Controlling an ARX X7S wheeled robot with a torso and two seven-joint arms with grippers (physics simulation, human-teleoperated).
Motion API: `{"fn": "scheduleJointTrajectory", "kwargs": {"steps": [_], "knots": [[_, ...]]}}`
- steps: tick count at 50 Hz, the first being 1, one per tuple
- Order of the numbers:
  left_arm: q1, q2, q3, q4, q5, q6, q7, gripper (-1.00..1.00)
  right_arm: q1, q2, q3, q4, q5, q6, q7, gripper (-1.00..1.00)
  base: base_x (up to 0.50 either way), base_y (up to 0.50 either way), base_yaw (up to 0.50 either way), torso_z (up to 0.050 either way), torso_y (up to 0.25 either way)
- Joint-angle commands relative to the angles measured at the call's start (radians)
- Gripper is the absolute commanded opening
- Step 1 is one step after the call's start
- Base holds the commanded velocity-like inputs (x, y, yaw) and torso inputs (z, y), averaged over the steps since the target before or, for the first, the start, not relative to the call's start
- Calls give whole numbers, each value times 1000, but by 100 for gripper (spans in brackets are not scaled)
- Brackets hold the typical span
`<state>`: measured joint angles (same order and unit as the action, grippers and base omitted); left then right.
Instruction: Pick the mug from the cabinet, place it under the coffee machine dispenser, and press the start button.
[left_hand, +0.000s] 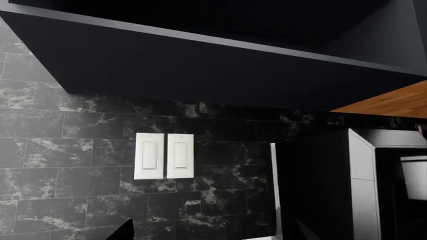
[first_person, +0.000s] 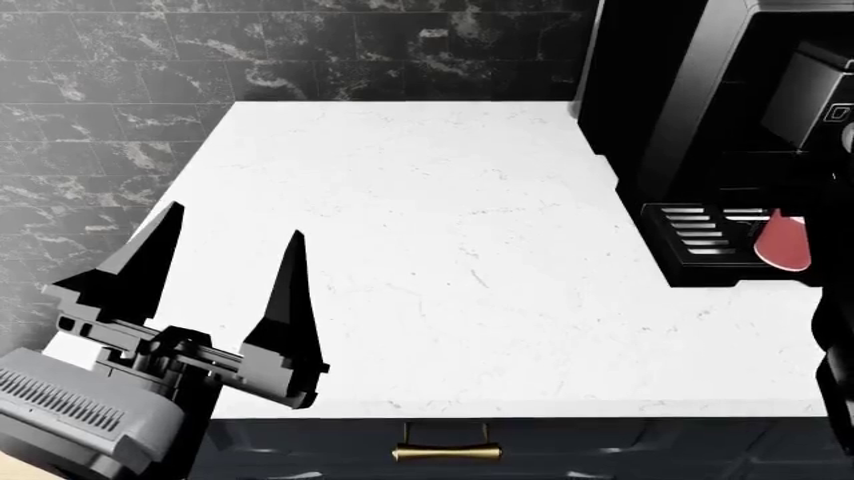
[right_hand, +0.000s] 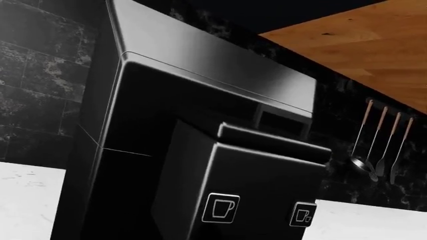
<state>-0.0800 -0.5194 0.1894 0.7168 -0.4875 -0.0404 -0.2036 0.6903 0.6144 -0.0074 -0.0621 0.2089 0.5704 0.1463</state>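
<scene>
The red mug (first_person: 783, 242) sits on the slotted drip tray (first_person: 697, 236) of the tall black coffee machine (first_person: 667, 90), below the dispenser (first_person: 814, 95); its right side is cut off by my dark right arm (first_person: 835, 330). Whether it stands upright is unclear. The right wrist view looks closely at the dispenser (right_hand: 233, 185) with two cup-icon buttons (right_hand: 220, 207), and no fingers show there. My left gripper (first_person: 235, 222) hovers open and empty over the counter's front left, far from the machine; only its dark fingertips (left_hand: 123, 232) show against the wall.
White counter (first_person: 441, 250) with a black marble wall behind. A drawer with a brass handle (first_person: 447, 452) lies under the front edge. Two white light switches (left_hand: 164, 155) are on the wall under the dark upper cabinet (left_hand: 220, 65). Utensils (right_hand: 380, 145) hang right of the machine.
</scene>
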Motion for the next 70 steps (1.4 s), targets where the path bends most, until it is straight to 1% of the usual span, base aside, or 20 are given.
{"fn": "scheduleJointTrajectory", "kwargs": {"steps": [1,8,18,21,27,31,43,46,47,52,56,61,65,70], "knots": [[3,-2,2,0,2,4,-2,100,18,-4,-3,-71,38,-17,-29,-100,0,0,0,0,0],[4,-3,3,3,0,5,-3,100,-86,10,52,-165,73,-10,-24,-100,0,0,0,1,0],[4,-5,8,6,-1,5,-2,100,-326,31,220,-404,158,9,-12,-100,0,0,0,0,0],[5,-6,11,9,1,5,-2,100,-343,32,238,-424,166,11,-10,-100,0,0,0,0,0],[7,-7,11,7,1,7,-2,100,-318,28,216,-404,158,10,-8,-100,0,0,0,0,0],[9,-6,9,2,0,13,-1,100,-340,24,224,-407,159,-2,-10,-100,0,0,0,0,0],[21,-7,4,3,1,26,-6,100,-510,-4,364,-486,188,-69,-15,-100,0,0,0,0,0],[35,-8,-8,9,-9,47,-3,100,-558,8,405,-529,204,-73,-33,-100,0,0,0,0,0],[45,-9,-17,15,-12,61,-2,100,-579,13,425,-547,219,-74,-48,100,0,0,0,0,0],[98,-24,-81,55,-34,136,0,100,-693,26,589,-671,314,-116,-140,100,0,0,0,0,0],[157,-46,-166,112,-65,220,5,100,-785,-6,802,-763,414,-192,-226,100,0,0,0,0,0],[275,-66,-274,169,-66,349,44,100,-836,-63,1042,-818,572,-274,-285,100,0,0,0,0,0],[380,-68,-349,203,-59,453,88,100,-839,-87,1118,-835,640,-308,-291,100,0,0,0,0,0],[464,-66,-393,226,-81,550,139,100,-845,-114,1193,-843,755,-362,-321,100,0,0,0,0,0]]}}
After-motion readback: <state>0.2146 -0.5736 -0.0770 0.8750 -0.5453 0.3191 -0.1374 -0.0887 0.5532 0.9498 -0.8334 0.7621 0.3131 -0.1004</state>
